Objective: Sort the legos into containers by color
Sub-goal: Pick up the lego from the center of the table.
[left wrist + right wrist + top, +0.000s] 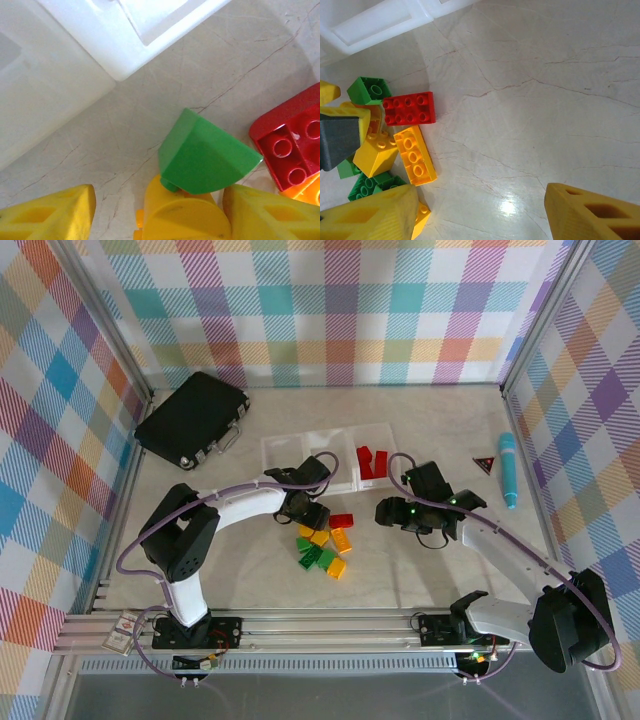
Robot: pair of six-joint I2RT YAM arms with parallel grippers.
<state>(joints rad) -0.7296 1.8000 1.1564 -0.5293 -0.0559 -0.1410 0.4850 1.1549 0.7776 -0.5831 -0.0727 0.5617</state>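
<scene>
The pale marbled table [430, 570] lies under both my arms. At its far left sits a black case [192, 420], shut and lying flat. Right of the case is the clear tray [290, 445], three bins in one row, and the right-hand bin holds red bricks [372, 462].

My left gripper [305, 508] is down low just in front of the tray, at the far edge of the loose pile of bricks [322, 548]. My right gripper [481, 195] hangs over bare table to the right of that pile, its fingers spread wide with nothing between them.

A teal pen [508, 470] lies well off to the right.

At the pile's edge a flat red brick [409, 108] lies studs up, with an orange brick [415, 156] just beside it.

My left gripper's fingers stand apart, not clamped. Between them lie a green curved brick [205, 160] and a yellow rounded brick [182, 215]. The yellow one is against one finger [270, 212], and bare table shows between it and the other finger [50, 217].
</scene>
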